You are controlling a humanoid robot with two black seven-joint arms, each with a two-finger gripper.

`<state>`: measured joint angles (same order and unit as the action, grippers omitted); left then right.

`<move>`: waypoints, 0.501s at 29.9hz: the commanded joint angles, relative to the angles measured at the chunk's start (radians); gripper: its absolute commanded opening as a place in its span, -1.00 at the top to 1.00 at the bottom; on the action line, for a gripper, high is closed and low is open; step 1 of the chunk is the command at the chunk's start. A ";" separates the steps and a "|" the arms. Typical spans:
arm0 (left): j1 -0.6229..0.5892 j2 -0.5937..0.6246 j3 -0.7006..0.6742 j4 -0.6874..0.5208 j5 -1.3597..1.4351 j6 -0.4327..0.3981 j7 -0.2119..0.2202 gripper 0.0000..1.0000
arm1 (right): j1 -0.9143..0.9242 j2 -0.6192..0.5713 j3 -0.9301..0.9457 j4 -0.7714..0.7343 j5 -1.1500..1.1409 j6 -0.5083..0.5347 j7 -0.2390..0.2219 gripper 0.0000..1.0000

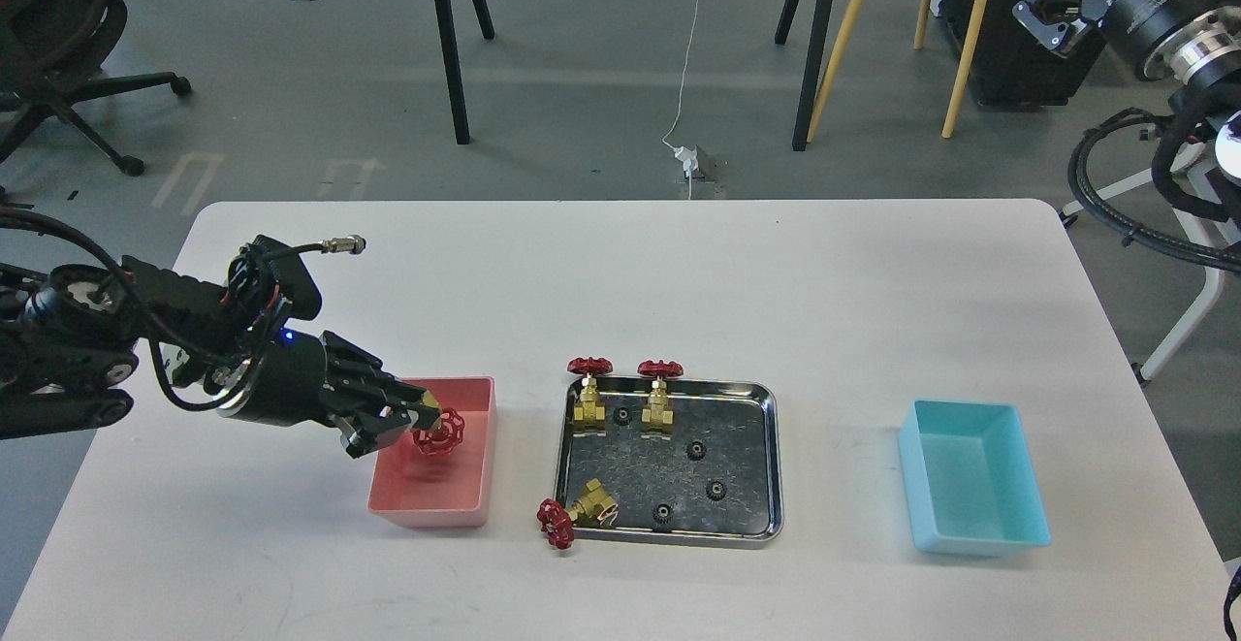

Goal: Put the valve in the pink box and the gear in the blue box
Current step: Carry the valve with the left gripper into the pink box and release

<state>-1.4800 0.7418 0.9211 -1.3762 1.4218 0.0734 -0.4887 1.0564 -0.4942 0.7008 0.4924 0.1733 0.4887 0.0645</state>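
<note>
My left gripper [417, 420] is shut on a brass valve [439, 432] with a red handwheel and holds it just over the inside of the pink box [473, 503]. Two more valves [588, 391] [659, 393] stand upright at the back of the steel tray [765, 527]; a third [574, 512] lies tilted over its front left corner. Several tiny black gears [695, 449] lie in the tray. The blue box [974, 479] stands empty at the right. My right gripper [1045, 3] is raised at the top right, off the table, its fingers apart.
Chair legs, stool legs and cables stand on the floor beyond the table's far edge. A white frame with black hoses stands off the table's right side.
</note>
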 commanded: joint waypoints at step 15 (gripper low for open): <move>0.133 -0.075 -0.028 0.144 0.005 0.042 0.000 0.71 | -0.019 0.000 0.000 0.002 0.002 0.000 0.001 -0.99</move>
<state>-1.3671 0.6759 0.9036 -1.2436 1.4267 0.1064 -0.4887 1.0416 -0.4939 0.7011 0.4938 0.1733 0.4887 0.0650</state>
